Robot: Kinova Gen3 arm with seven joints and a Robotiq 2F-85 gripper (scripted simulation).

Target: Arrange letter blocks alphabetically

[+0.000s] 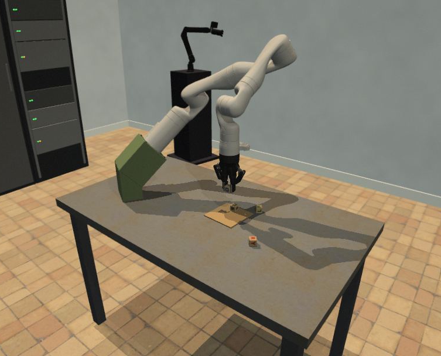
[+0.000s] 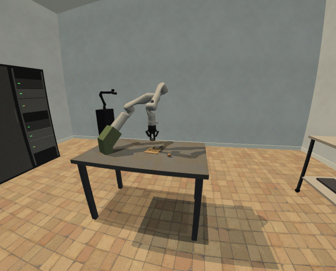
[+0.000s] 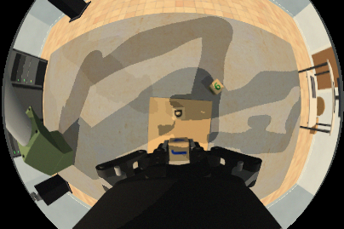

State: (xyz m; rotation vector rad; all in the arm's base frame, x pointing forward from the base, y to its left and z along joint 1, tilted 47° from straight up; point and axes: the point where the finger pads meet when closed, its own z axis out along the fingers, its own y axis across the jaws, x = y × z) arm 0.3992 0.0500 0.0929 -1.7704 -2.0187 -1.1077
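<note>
My gripper (image 1: 228,188) (image 2: 152,139) (image 3: 179,145) is shut on a wooden block with blue marking (image 1: 226,188) (image 3: 179,148) and holds it above the middle of the tan mat (image 1: 219,216) (image 2: 149,151) (image 3: 161,131). A block with a black letter (image 1: 233,207) (image 3: 178,112) lies on the mat near its far corner. A block with green marking (image 1: 259,208) (image 3: 216,86) lies on the table just off the mat. A block with red marking (image 1: 253,240) (image 2: 168,155) lies farther off, toward the table's front; it does not show in the wrist view.
The arm's green base (image 1: 136,168) (image 2: 108,140) (image 3: 42,150) stands at the table's left corner. A black pedestal with a camera arm (image 1: 191,115) stands behind the table. A server rack (image 1: 40,84) is at the left wall, and a side table (image 2: 328,163) at the right.
</note>
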